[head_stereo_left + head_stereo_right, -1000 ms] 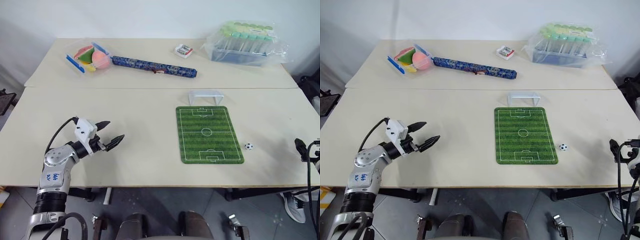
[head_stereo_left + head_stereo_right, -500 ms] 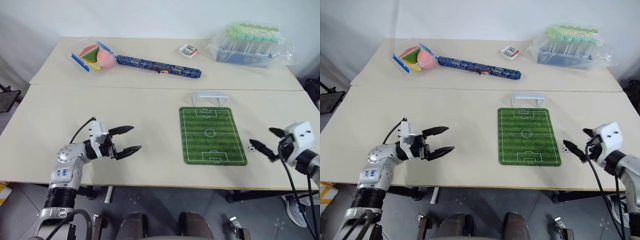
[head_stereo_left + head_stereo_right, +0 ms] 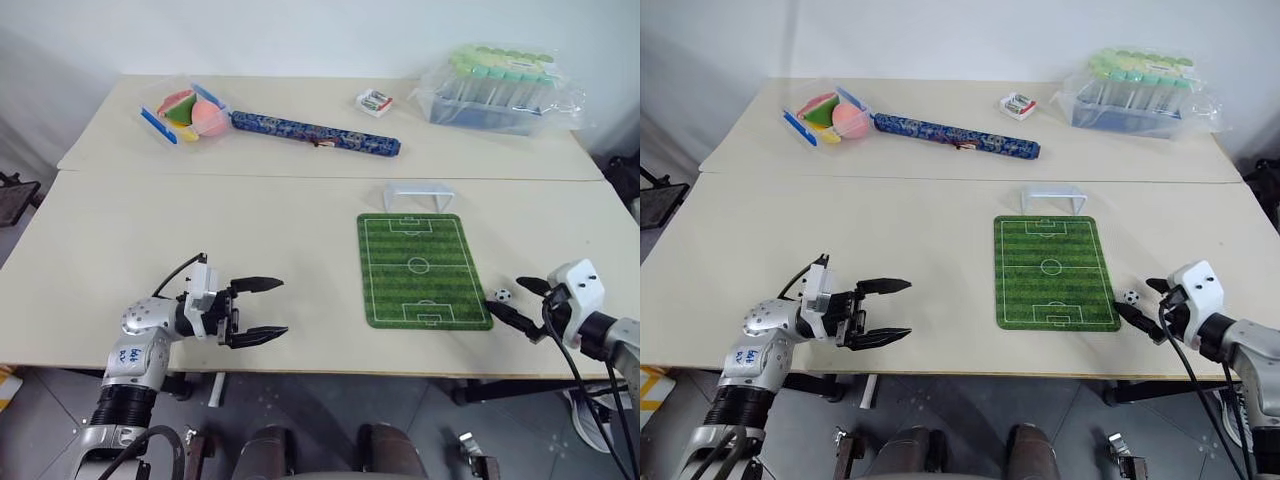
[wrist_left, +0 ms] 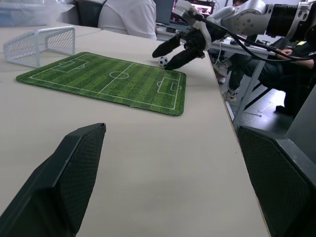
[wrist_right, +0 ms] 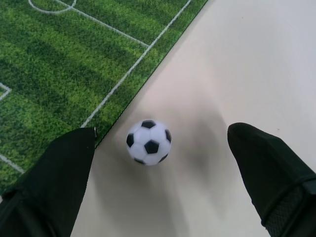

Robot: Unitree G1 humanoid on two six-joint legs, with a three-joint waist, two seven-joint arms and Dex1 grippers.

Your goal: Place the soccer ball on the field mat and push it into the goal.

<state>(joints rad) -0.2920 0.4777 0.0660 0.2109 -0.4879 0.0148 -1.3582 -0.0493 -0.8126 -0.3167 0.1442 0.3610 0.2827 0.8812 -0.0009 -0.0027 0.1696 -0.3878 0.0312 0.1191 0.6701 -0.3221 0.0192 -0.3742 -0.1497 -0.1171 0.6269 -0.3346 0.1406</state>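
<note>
- Right gripper [image 3: 521, 303] low over the table [image 3: 250, 240], jaws spread wide, nothing gripped; the soccer ball [image 5: 148, 142] sits on bare tabletop between its two fingers, apart from both
- Judged: fingers straddle the ball so that closing will pinch it; wide spread gives margin on so small a target
- Ball just off the field mat [image 3: 422, 270], beside the mat's near right corner, so not yet on the grass
- Goal [image 3: 417, 193] stands past the mat's far short edge, well apart from the gripper, mouth facing the pitch; a straight push up the mat should reach it
- Left gripper [image 3: 258, 308] well off to the other side, jaws open and empty, pointing across at the mat; looks parked
- Right wrist view shows the clear gaps either side of the ball; head views cannot resolve them
- Left wrist view gives a low side look: the goal's netting, and the right fingers bracketing the ball at table level
</note>
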